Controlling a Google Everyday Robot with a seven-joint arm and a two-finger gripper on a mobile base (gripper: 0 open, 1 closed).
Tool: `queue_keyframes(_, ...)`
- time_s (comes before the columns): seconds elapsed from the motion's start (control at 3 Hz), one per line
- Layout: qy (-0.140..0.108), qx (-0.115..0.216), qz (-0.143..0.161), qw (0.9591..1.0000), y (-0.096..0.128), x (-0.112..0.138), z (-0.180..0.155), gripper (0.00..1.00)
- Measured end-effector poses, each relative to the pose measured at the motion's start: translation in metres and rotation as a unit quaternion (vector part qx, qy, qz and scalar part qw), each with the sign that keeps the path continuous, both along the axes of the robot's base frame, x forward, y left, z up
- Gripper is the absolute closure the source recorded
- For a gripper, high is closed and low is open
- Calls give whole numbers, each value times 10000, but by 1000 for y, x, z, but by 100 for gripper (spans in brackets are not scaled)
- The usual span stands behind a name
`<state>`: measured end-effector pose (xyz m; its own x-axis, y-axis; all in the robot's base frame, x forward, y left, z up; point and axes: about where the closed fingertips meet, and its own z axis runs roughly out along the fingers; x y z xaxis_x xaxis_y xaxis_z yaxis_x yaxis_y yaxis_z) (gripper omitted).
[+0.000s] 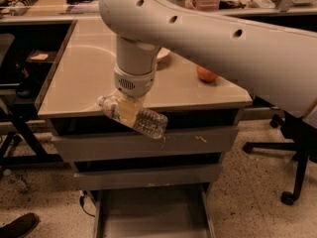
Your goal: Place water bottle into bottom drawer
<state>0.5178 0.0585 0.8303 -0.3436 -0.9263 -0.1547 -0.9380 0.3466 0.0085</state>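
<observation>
Table (pixel 84 78) — beige glossy top, front edge toward the camera. On it: a white bowl (pixel 163 54) toward the back, mostly hidden behind the arm (pixel 223 38); a round orange fruit (pixel 206 74) to the right of the bowl, nearer the front and apart from it. Pincer (pixel 125 108) hangs at the table's front edge, clamped on a tilted bottle (pixel 148 123) — cap up-left, clear of the top. Floor (pixel 247 202) is speckled, with a shoe (pixel 17 225) at lower left and a chair (pixel 300 162) at right.

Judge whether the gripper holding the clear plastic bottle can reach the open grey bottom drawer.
Probably yes: the gripper holds the clear plastic water bottle above the pulled-out grey metal bottom drawer, with only the two upper drawers visible between.
</observation>
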Motion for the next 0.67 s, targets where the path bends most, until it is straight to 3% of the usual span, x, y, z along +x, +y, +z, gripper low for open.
queue_keyframes(0.67,698,-171,-462,9963,-38,-92,-25,100)
